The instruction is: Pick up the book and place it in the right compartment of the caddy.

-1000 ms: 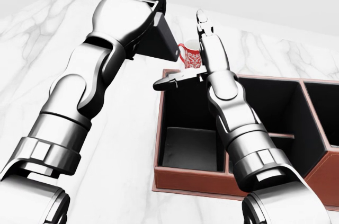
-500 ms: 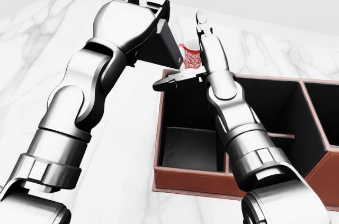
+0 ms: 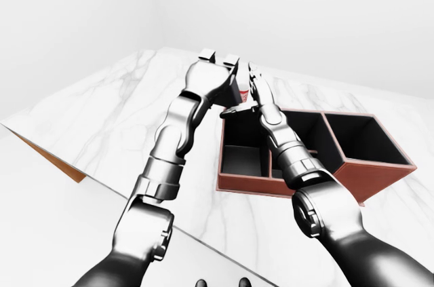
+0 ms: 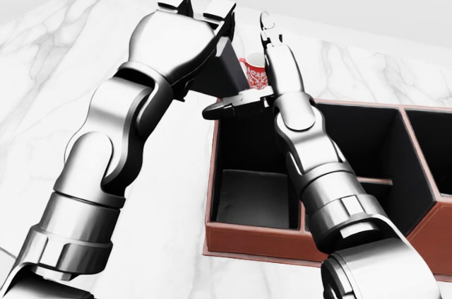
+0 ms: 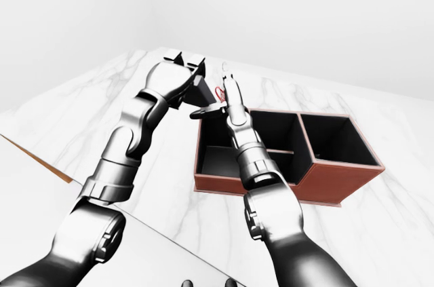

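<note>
A dark flat book (image 4: pixel 224 67) is held tilted in the air at the top middle of the head view, just above the caddy's upper left corner. My left hand (image 4: pixel 203 13) is shut on it from the left, and the palm hides most of the cover. My right hand (image 4: pixel 247 76) stands open beside the book, fingers pointing up and thumb (image 4: pixel 224 107) stretched left under the book's lower edge. The red-brown caddy (image 4: pixel 247 246) has black compartments. Its large right compartment (image 3: pixel 363 136) shows best in the left-eye view.
A red-and-white patterned mug (image 4: pixel 256 74) stands on the white marble counter (image 4: pixel 63 80) just past the caddy, behind my right fingers. The counter's near edge with its orange-brown side (image 3: pixel 49 158) runs along the left of the left-eye view.
My left hand has carried the book a little to the right, closer to my right hand and the caddy's corner. The right hand has barely moved.
</note>
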